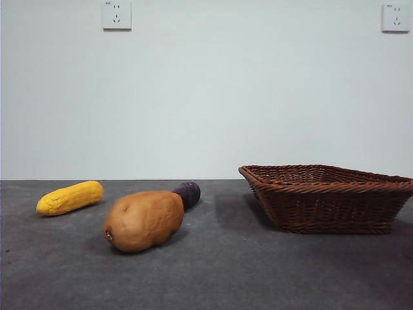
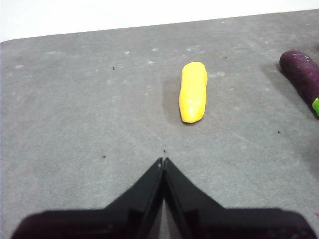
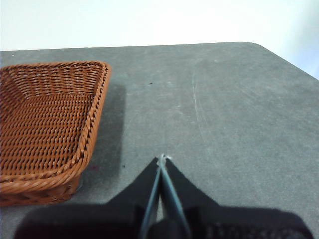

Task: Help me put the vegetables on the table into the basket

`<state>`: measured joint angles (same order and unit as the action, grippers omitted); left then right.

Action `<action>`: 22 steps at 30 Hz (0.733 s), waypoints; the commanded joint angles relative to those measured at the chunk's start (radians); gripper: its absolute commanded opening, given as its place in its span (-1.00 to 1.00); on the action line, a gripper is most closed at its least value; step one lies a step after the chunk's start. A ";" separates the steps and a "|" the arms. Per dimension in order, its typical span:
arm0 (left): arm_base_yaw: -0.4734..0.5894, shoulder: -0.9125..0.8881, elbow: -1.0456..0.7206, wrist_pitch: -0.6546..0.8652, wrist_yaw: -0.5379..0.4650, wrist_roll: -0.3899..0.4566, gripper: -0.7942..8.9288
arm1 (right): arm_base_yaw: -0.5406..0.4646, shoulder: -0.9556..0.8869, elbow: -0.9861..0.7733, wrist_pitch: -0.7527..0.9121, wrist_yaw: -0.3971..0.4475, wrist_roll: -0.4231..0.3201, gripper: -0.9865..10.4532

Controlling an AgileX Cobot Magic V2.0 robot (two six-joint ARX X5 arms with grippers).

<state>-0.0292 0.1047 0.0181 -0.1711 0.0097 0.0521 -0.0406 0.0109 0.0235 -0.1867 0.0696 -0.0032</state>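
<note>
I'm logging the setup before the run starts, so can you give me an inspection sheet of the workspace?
Surface: dark grey table, matte, with small specks; nothing spilled.
Job's things: corn, potato and purple vegetable all lie on the table; the potato stands in front of the purple vegetable, whether they touch I cannot tell. The basket stands apart from them; the part in view holds nothing.
Clutter: nothing seen.
Grippers: left claw shut, above the table short of the corn, holding nothing. Right claw shut, above bare table beside the basket, holding nothing.
Cables: nothing seen.
Surroundings: plain white wall with two sockets.
</note>
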 commanded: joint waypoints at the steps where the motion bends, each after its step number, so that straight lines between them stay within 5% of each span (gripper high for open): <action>1: -0.003 0.000 -0.011 0.006 -0.002 0.000 -0.84 | 0.000 -0.002 -0.009 0.004 -0.002 0.011 -0.83; 5: -0.003 0.000 -0.011 0.020 -0.002 -0.027 -0.84 | 0.000 -0.002 -0.009 0.004 -0.003 0.018 -0.83; 15: -0.003 0.013 -0.011 0.038 0.047 -0.079 -0.85 | 0.000 -0.002 -0.009 0.002 -0.029 0.346 -0.83; 22: -0.003 0.058 0.001 0.045 0.054 -0.145 -0.85 | 0.000 0.000 -0.002 0.000 -0.128 0.412 -0.84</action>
<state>-0.0292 0.1581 0.0185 -0.1394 0.0597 -0.0448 -0.0406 0.0109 0.0235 -0.1875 -0.0502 0.3706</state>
